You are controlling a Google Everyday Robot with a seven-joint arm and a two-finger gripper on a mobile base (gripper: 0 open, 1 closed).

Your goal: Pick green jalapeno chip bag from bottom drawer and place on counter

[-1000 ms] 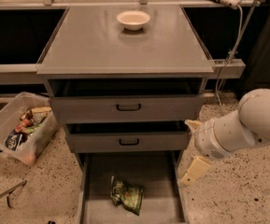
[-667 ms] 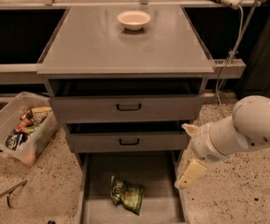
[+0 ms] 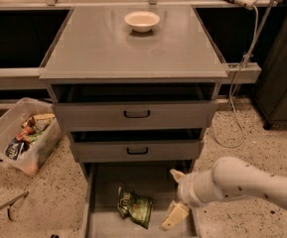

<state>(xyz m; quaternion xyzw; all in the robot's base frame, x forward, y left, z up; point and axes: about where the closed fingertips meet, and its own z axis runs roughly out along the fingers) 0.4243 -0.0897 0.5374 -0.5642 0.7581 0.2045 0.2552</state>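
Observation:
The green jalapeno chip bag [image 3: 134,207] lies crumpled on the grey floor of the open bottom drawer [image 3: 153,182], near its front middle. My gripper [image 3: 176,195] hangs low over the right side of that drawer, just right of the bag and apart from it. Its two pale fingers [image 3: 175,215] are spread wide, with nothing between them. The white arm reaches in from the lower right. The counter [image 3: 108,48] is the broad grey top of the cabinet above.
A white bowl [image 3: 142,20] stands at the back of the counter. The two upper drawers [image 3: 135,114] with black handles are pulled partly out above the bottom drawer. A clear bin [image 3: 21,133] of snack packets lies on the floor at left. A cable [image 3: 242,58] hangs at right.
My arm has moved down and to the left, bringing the gripper over the bottom drawer and closer to the bag. The bag has not moved.

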